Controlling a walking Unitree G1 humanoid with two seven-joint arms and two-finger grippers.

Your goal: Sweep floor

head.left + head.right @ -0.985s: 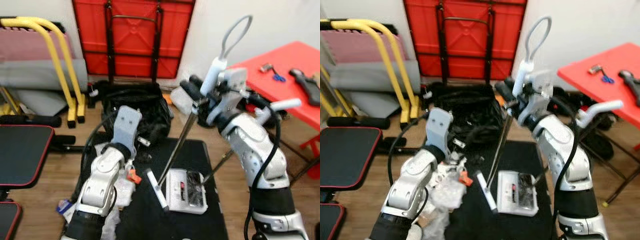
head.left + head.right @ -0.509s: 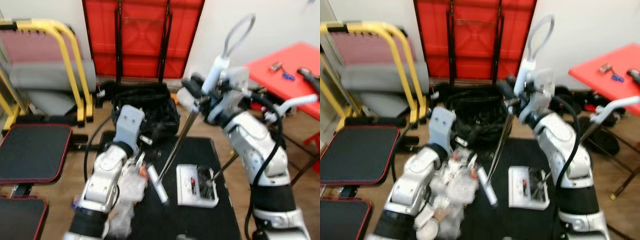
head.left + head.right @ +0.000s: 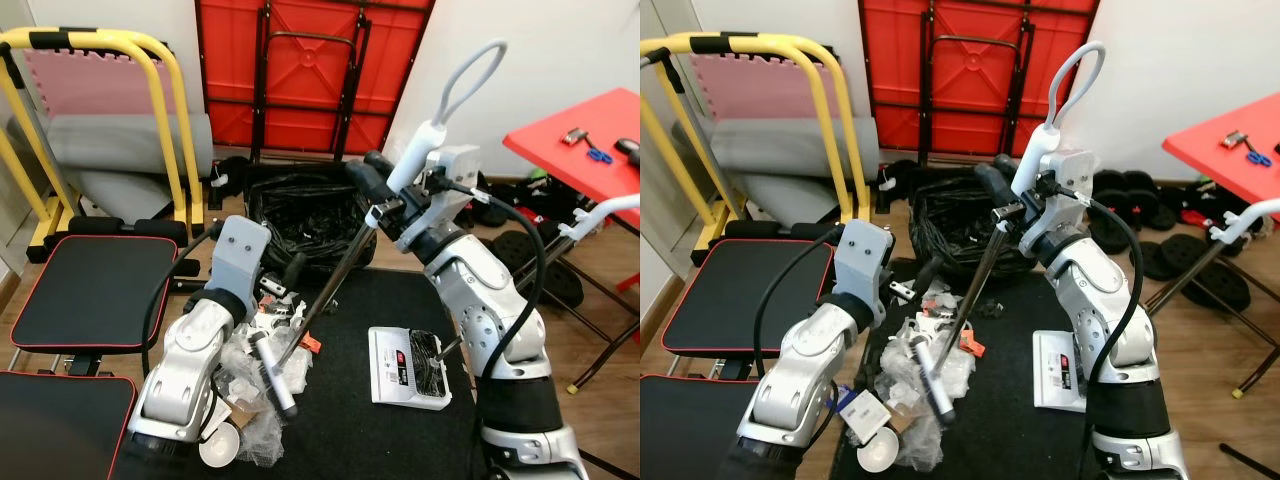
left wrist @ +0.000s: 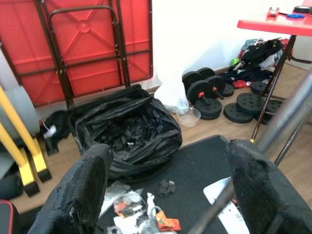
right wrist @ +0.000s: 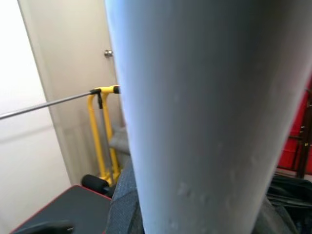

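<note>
Broom in right claw, head amid litter on black mat.

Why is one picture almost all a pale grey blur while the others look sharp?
Right wrist view: the broom handle sits so close to the lens that it is out of focus. Left wrist view: the black fingers up close are soft, while the bin bag is sharp. Head views: evenly lit, crisp.

White wall; wood floor; black mat; red table; folded red table; yellow frame.
</note>
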